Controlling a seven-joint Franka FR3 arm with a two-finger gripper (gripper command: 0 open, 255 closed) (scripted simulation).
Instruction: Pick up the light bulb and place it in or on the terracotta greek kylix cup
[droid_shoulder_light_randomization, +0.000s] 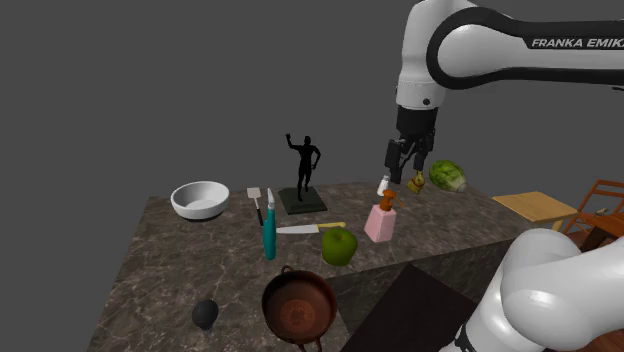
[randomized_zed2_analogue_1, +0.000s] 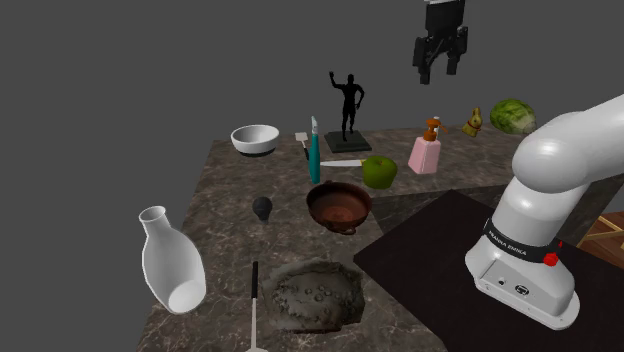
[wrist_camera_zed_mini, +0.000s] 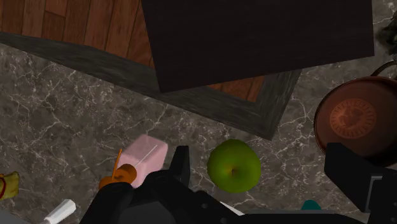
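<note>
One light bulb (droid_shoulder_light_randomization: 205, 314), drawn black, sits on the marble surface (droid_shoulder_light_randomization: 160, 250) near its corner at the shoulder view's lower left. It is just beside the terracotta kylix cup (droid_shoulder_light_randomization: 298, 305), with a small gap between them. One gripper (droid_shoulder_light_randomization: 407, 176), fingers spread and holding nothing, hangs high over the surface's far side, above the pink soap dispenser (droid_shoulder_light_randomization: 381, 221). Key relation: the bulb is well apart from the hand, diagonally across the surface toward that lower-left corner, beyond the green apple (droid_shoulder_light_randomization: 339, 245) and the cup, so I judge a long traverse plus a big drop is needed. The bulb's long axis is too small to tell. Counts: one bulb, one cup, one apple, one dispenser, one black figurine (droid_shoulder_light_randomization: 304, 165), one white bowl (droid_shoulder_light_randomization: 200, 199), one white vase (randomized_zed2_analogue_1: 170, 262).
</note>
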